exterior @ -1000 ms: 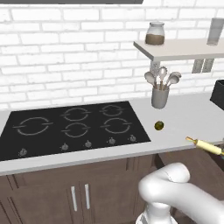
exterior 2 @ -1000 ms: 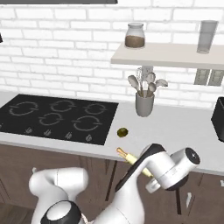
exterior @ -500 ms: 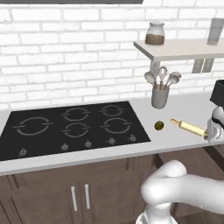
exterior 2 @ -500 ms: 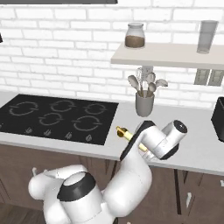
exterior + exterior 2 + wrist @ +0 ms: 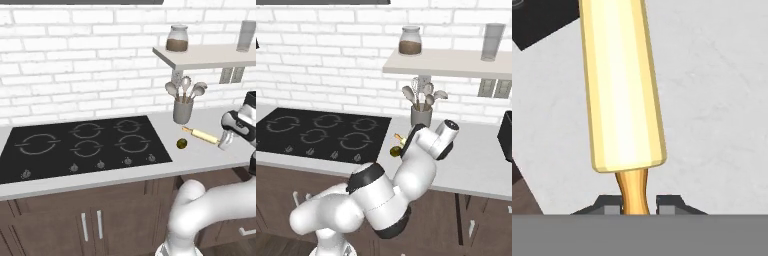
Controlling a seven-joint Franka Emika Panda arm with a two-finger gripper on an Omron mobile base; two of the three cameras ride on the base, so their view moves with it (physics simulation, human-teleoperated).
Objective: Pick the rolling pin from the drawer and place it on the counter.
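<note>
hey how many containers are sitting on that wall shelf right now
2. A brown-filled jar stands at the left end of the shelf, and a grey tumbler stands farther right. The frame edge may hide more.

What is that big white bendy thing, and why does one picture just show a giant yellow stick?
The white bendy thing is a robot arm in a pretend, computer-drawn kitchen. Two cameras ride behind it, one to its left and one to its right, looking over the counter. The third camera sits on its hand, so things look huge. The yellow stick is a rolling pin. The gripper, the robot's two-finger hand, is pinching its thin orange handle. On the counter you can also see a black cooktop, a cup of utensils and a small olive ball.
</note>
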